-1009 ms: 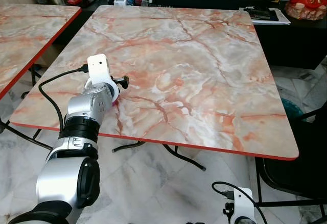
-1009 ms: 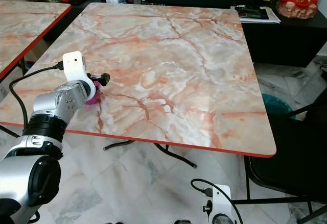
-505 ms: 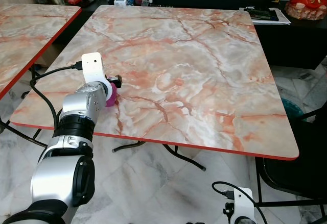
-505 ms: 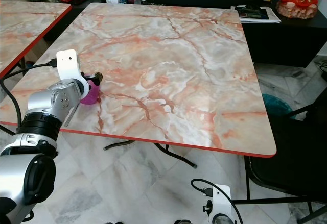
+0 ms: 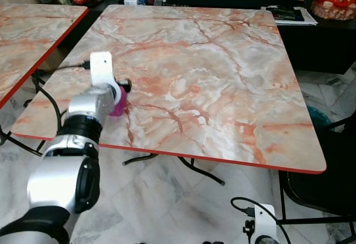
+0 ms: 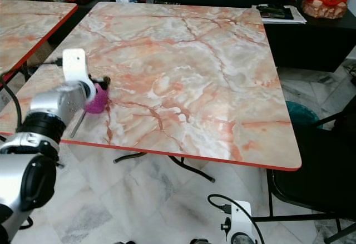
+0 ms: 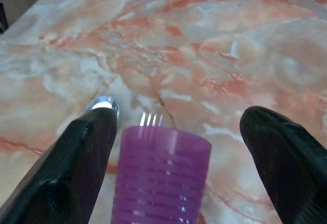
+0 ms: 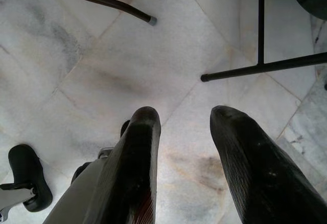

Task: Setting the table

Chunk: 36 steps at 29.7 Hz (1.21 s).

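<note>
**A:** Where does your left end effector (image 7: 173, 132) sit right now?

**B:** Over the near left part of the marble desk (image 5: 222, 60), close to its red front edge. From the left wrist view, your two black fingers (image 7: 82, 152) stand spread wide, one on each side of a purple ribbed cup (image 7: 162, 175). One finger looks close to the cup wall, the other stands well apart from it, so the grip reads as released, not clamped.

**A:** And the cup itself?

**B:** It stands on the desk just ahead of your wrist, in the head views a small magenta shape (image 6: 99, 100) beside the white camera housing (image 5: 102, 69). Metal fork tines (image 7: 151, 119) and a rounded spoon bowl (image 7: 104, 104) peek out beyond its rim, but I judge it to be a drinking cup. They lie on the desk by it.

**A:** Why near the edge?

**B:** Probably because that is where a diner would reach; the desk beyond it is bare.

**A:** The right end effector (image 8: 181, 147)?

**B:** It hangs idle over the tiled floor (image 8: 92, 66), fingers parted, holding nothing.
</note>
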{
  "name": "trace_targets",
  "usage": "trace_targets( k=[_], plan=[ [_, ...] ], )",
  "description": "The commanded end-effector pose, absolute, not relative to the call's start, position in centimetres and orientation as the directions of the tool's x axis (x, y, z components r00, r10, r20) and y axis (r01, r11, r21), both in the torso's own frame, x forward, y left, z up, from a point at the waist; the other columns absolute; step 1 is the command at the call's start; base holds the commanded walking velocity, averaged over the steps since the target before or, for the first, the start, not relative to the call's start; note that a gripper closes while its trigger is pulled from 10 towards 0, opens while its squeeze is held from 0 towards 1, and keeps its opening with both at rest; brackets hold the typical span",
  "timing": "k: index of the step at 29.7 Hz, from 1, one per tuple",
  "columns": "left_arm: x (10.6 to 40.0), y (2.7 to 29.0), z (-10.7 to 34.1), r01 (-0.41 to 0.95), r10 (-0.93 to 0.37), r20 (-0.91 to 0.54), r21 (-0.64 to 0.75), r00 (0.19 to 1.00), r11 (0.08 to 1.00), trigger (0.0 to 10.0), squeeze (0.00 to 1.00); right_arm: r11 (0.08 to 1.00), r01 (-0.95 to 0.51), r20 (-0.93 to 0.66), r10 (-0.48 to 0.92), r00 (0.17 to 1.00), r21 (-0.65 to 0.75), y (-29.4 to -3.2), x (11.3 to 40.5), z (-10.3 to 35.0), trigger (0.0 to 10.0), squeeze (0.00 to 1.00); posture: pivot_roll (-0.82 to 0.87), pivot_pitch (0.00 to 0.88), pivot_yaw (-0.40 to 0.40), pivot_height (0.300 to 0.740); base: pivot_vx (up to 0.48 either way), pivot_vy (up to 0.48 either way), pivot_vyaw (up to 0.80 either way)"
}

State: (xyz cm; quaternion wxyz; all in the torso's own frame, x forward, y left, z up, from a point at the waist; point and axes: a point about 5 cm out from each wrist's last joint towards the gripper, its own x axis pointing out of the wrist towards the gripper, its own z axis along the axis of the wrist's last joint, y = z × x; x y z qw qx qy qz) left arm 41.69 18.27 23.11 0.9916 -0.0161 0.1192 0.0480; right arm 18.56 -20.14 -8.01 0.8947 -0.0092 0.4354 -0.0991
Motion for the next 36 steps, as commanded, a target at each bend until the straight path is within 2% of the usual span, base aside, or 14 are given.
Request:
trace_targets(
  k=[1,17,36],
  plan=[
    [41.8,18.6,22.9,-0.096,0.099,-0.252,0.021,0.963,0.995,10.0,0.00,0.978,0.185,-0.788,-0.189,0.586,-0.098,-20.1,18.0,-8.3,10.0,0.00,-0.05,0.137,0.021,0.740,0.000,0.000,0.00],
    [41.8,20.4,22.7,0.009,0.041,-0.278,0.175,0.960,0.985,10.0,0.00,0.977,0.188,-0.785,-0.191,0.590,-0.096,-20.2,18.1,-8.3,10.0,0.00,-0.05,0.141,0.024,0.740,0.000,0.000,0.00],
    [41.3,20.8,20.8,0.071,-0.013,-0.344,0.158,0.939,0.985,10.0,0.00,0.977,0.189,-0.781,-0.195,0.593,-0.101,-20.3,18.1,-8.2,10.0,0.00,-0.06,0.142,0.016,0.740,0.000,0.000,0.00]
  ],
)
